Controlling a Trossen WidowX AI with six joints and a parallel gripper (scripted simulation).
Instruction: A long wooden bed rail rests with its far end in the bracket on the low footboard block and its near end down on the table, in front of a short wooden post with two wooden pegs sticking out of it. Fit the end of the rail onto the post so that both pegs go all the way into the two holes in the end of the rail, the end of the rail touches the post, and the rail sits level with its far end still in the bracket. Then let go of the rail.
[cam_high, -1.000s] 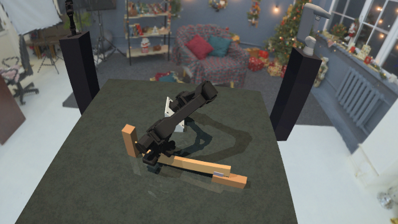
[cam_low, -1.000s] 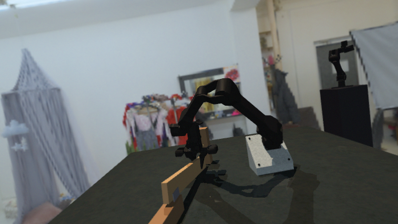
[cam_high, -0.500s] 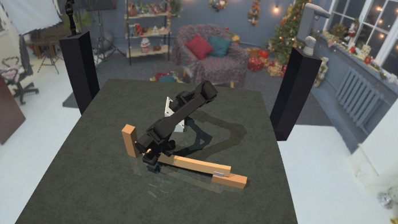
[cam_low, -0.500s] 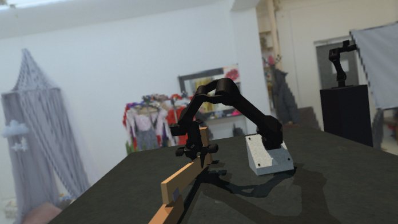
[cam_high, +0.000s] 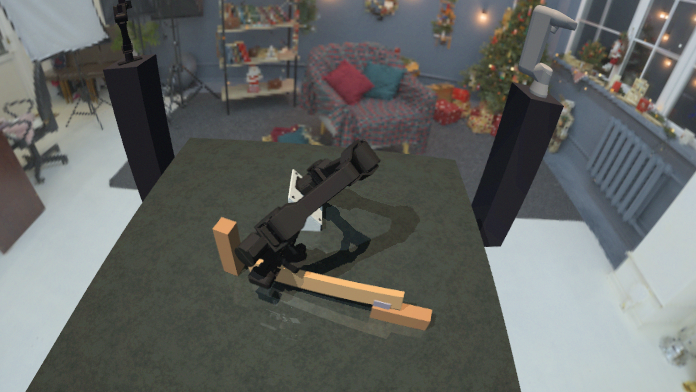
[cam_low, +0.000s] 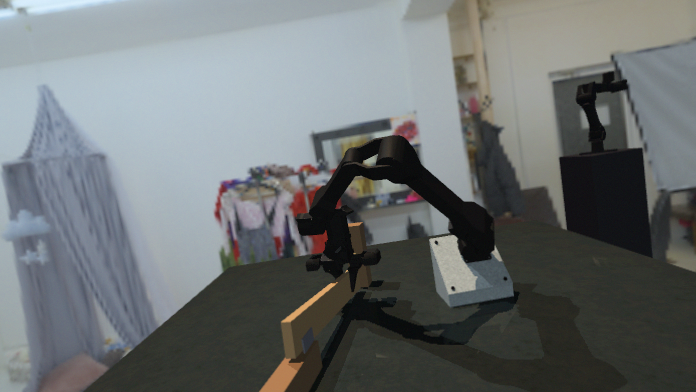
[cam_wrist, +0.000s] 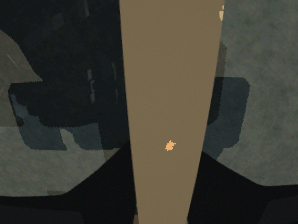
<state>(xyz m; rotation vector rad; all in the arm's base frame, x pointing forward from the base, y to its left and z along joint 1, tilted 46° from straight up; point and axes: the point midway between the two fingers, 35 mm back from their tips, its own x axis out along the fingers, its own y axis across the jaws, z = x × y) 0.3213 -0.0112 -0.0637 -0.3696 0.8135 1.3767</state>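
Observation:
The long wooden rail (cam_high: 345, 289) (cam_low: 320, 310) (cam_wrist: 172, 76) lies slantwise across the table (cam_high: 150, 310). Its far end sits at the grey bracket (cam_high: 382, 304) (cam_low: 307, 336) on the low footboard block (cam_high: 402, 316) (cam_low: 290, 374). The short post (cam_high: 226, 245) (cam_low: 357, 239) stands upright just past the rail's near end, with a small gap between them. A peg tip (cam_high: 258, 262) shows beside the fingers. My gripper (cam_high: 266, 276) (cam_low: 350, 274) (cam_wrist: 156, 141) is shut on the rail close to its near end, one finger on each side. The rail's end face and holes are hidden by the gripper.
The arm's white base (cam_high: 314, 220) (cam_low: 467, 277) stands behind the rail. Two tall dark pillars (cam_high: 142, 120) (cam_high: 515, 160) stand at the table's far corners; one shows in the exterior view (cam_low: 605, 195).

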